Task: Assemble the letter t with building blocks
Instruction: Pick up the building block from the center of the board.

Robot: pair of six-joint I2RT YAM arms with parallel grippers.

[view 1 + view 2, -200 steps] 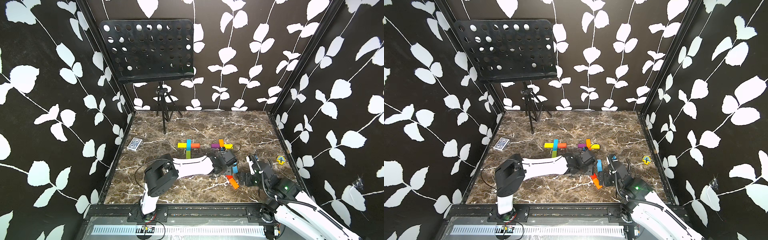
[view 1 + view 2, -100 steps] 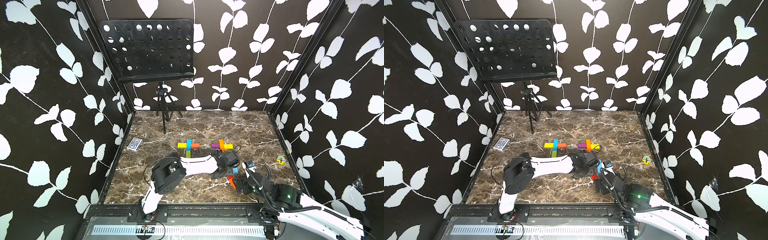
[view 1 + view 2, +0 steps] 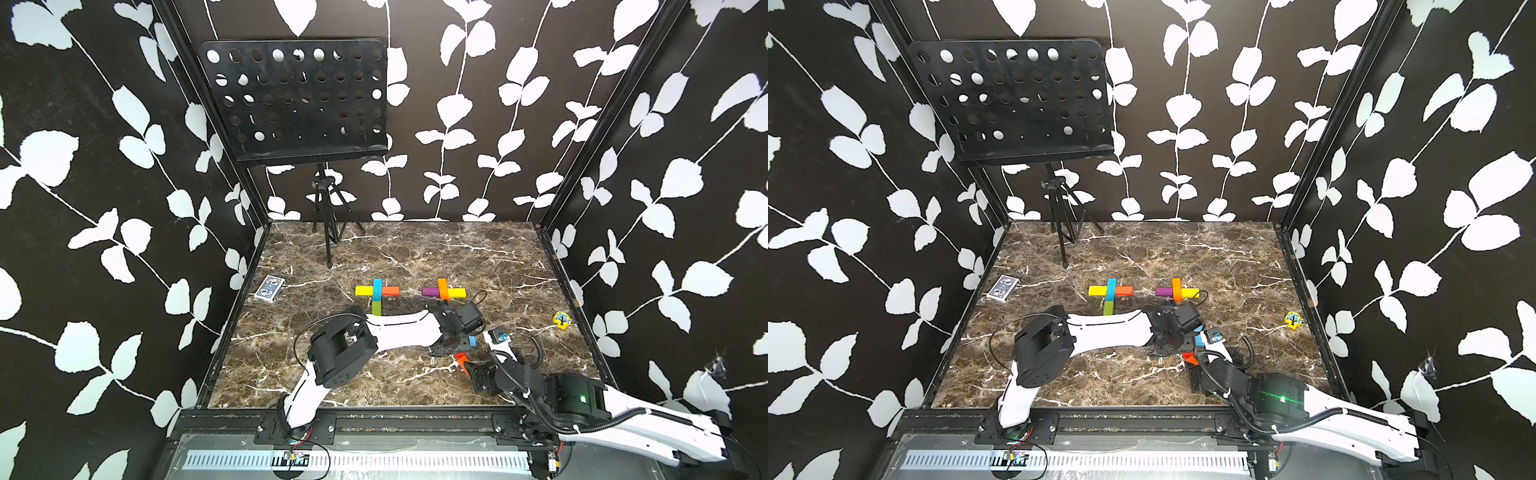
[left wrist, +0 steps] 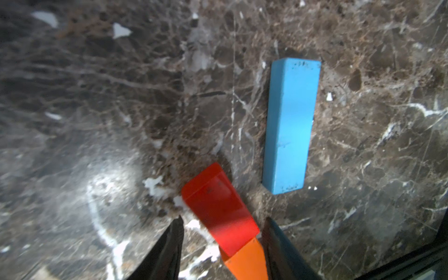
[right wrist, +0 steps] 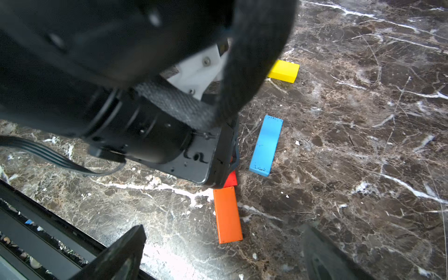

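Note:
My left gripper (image 4: 223, 232) is low over the table, jaws apart on either side of a red block (image 4: 218, 208), with floor showing beside one finger. An orange block (image 5: 228, 214) lies end to end with the red block (image 5: 231, 179), which is mostly hidden under the left gripper (image 3: 451, 349). A cyan block (image 4: 289, 126) lies flat beside them. My right gripper (image 5: 221, 254) is wide open and holds nothing, just short of the orange block's near end. In both top views two coloured block crosses (image 3: 377, 291) (image 3: 442, 291) lie further back.
A blue-patterned card box (image 3: 270, 288) lies at the left edge of the marble floor. A small yellow tree token (image 3: 561, 321) sits near the right wall. A black music stand (image 3: 328, 232) is at the back. The black front rail (image 5: 48, 218) runs close to the near side of the right gripper.
The right arm has swung in leftward and toward the front, bringing its open gripper up to the orange block. The left gripper stays over the red block.

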